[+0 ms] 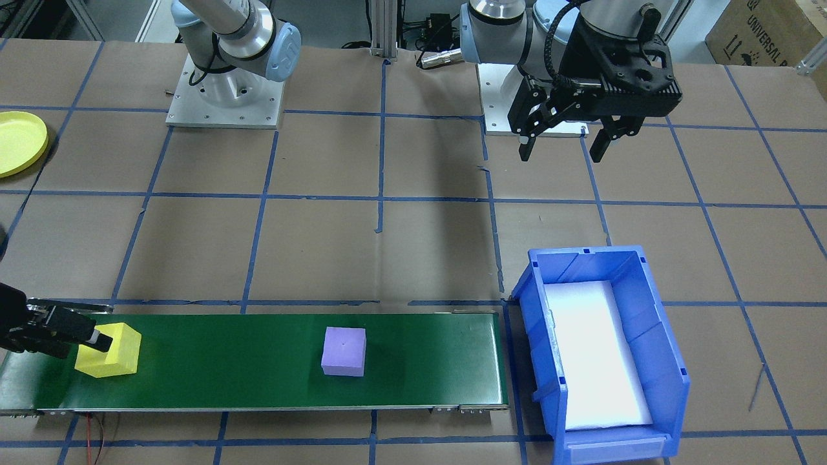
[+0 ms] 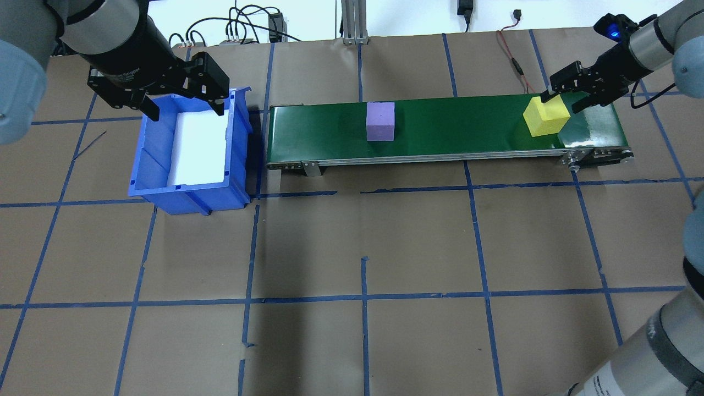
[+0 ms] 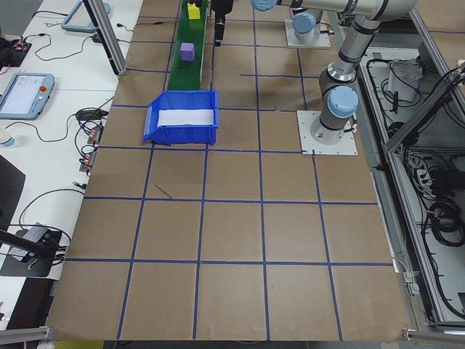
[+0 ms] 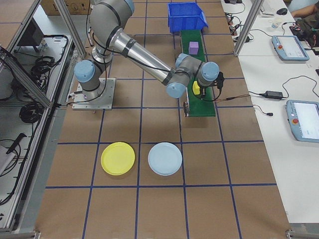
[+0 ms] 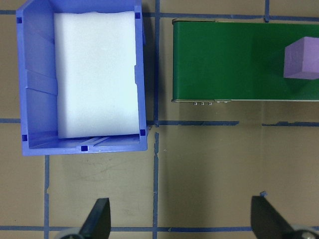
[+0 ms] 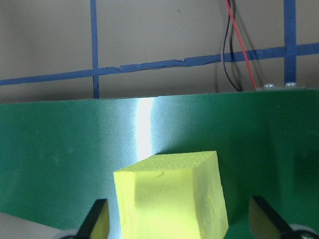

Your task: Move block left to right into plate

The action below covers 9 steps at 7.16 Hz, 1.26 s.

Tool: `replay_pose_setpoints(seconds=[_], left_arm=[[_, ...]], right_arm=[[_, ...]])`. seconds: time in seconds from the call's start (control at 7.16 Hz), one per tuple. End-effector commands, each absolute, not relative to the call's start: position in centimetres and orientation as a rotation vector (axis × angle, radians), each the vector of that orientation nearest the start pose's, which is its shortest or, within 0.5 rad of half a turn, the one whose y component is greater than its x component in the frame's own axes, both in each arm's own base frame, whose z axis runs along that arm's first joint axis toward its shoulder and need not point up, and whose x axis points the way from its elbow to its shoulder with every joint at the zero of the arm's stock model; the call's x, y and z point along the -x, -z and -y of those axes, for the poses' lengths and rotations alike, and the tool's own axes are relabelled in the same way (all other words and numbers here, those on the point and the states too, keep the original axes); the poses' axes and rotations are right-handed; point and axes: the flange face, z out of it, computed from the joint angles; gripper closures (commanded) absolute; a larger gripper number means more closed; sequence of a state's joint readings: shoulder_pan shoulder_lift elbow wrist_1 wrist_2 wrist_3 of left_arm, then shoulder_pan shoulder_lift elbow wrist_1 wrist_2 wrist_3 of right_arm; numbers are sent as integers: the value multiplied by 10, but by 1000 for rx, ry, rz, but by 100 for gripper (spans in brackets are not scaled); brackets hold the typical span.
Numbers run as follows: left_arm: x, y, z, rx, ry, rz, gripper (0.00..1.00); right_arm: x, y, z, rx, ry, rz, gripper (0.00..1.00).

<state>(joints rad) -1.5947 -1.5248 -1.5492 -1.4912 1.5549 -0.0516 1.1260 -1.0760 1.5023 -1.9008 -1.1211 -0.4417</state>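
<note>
Now | right hand [image 2: 561, 99] spread wide astride yellow block [image 2: 545, 116] | left hand [image 1: 561, 146] wide, hovering above table [image 1: 426, 219]

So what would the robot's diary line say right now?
right hand: open around yellow block | left hand: open over table | purple block: on belt | yellow plate: empty

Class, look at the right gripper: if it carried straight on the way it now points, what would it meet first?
Most likely the yellow block. The right gripper is open, a finger on either side of the block, which sits on the green belt. Whether a finger already touches it is unclear.
</note>
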Motion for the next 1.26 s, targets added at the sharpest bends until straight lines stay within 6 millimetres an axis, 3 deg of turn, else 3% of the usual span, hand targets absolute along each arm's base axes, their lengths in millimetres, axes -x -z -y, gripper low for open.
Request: replay_pose_setpoints(seconds=[0.0, 0.7, 0.84, 1.12], left_arm=[[146, -531, 482, 42, 236, -3153, 0], [145, -532, 482, 44, 244, -3151, 0], [145, -532, 482, 44, 244, -3153, 0], [146, -532, 482, 41, 244, -3154, 0]], right_arm=[[123, -275, 662, -30, 137, -2725, 0], [139, -254, 655, 1, 125, -2919, 0], [142, -257, 657, 16, 159, -2949, 8], [145, -265, 654, 123, 163, -2997, 83]])
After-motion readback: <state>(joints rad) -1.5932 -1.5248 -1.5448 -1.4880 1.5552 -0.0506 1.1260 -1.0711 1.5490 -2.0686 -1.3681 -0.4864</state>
